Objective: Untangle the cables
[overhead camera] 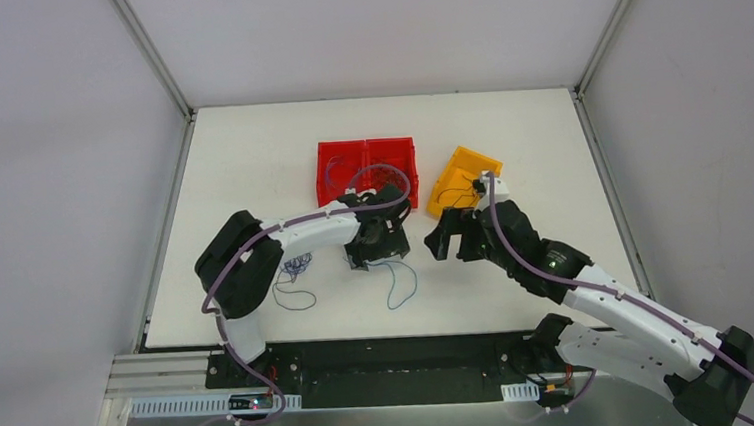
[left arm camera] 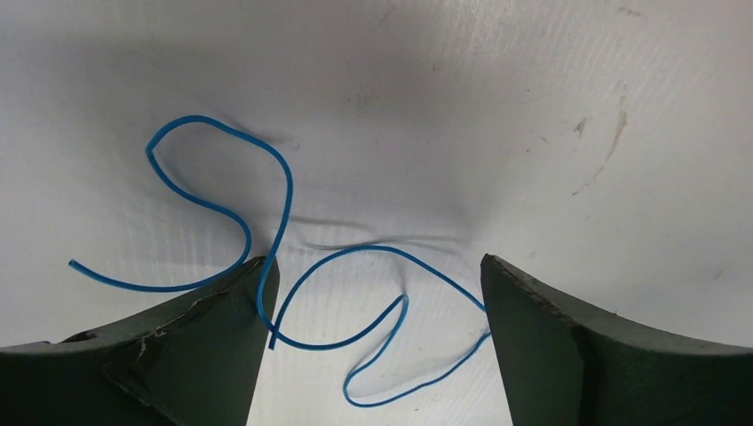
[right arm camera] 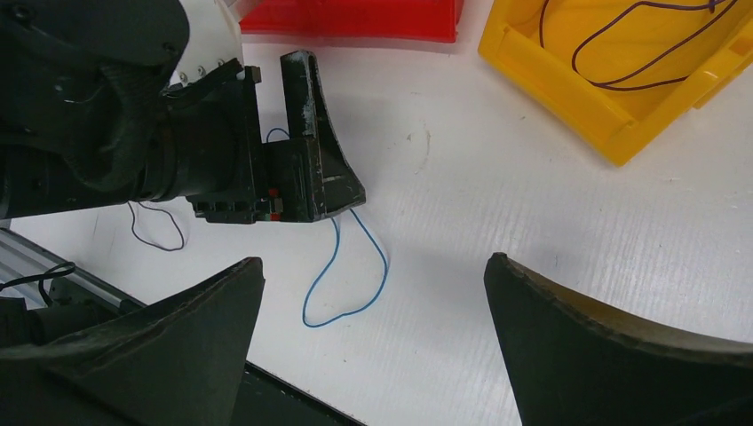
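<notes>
White table (overhead camera: 249,162): two bins (overhead camera: 365,142) (overhead camera: 474,153), two pincers (left arm camera: 376,260) (right arm camera: 373,262)

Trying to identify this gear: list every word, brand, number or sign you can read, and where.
No readable text in any view.
No markings show on the red bin, yellow bin, blue cable or table.
No label shows on the left gripper or right gripper.

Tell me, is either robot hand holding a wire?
No, nothing. The left gripper and right gripper are both open; the blue wire lies on the table.
</notes>
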Controlling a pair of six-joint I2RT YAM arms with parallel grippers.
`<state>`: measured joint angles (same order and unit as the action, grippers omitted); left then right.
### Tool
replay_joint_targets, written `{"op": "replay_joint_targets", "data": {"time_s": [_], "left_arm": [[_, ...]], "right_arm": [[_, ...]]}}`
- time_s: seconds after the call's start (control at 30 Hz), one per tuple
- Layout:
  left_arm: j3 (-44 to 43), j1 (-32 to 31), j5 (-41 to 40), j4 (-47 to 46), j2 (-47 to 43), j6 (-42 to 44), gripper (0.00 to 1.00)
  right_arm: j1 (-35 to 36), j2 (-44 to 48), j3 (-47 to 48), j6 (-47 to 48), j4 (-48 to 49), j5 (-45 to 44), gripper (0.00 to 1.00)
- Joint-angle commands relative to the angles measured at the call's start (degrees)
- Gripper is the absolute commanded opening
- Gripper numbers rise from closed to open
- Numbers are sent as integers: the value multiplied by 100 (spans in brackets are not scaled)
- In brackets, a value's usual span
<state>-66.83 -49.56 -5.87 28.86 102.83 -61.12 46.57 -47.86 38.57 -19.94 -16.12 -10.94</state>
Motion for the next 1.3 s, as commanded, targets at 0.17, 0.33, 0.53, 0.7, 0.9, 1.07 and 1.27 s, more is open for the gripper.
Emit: {"op": "replay_joint_targets", "data": {"time_s": [0.17,0.33,0.53,0.7,0.9,1.07,1.27], "left_arm": [[-741,-280,-837,1019,735,624,53],[-792,-293,-919,1024,860,730,11],[-740,-234,-1065,1025,500,934,0],[-890,-34,-812,1261,-238,1484,0],[-1183,614,-361,1725,-1006,2106,0],[-1687,1079,-692,1896,-1213,2720,0],[-2805,1293,-2085,2068,-739,3589,0]], "right_arm": [[-84,335,-32,60,-29,103,99],[-116,473,-7,106,-69,112,99],[-137,512,69,148,-130,133,98],[-148,476,118,165,-163,151,98],[-165,411,175,187,-153,170,98],[-174,382,186,137,-125,215,98],[-173,389,256,146,-164,233,98]]}}
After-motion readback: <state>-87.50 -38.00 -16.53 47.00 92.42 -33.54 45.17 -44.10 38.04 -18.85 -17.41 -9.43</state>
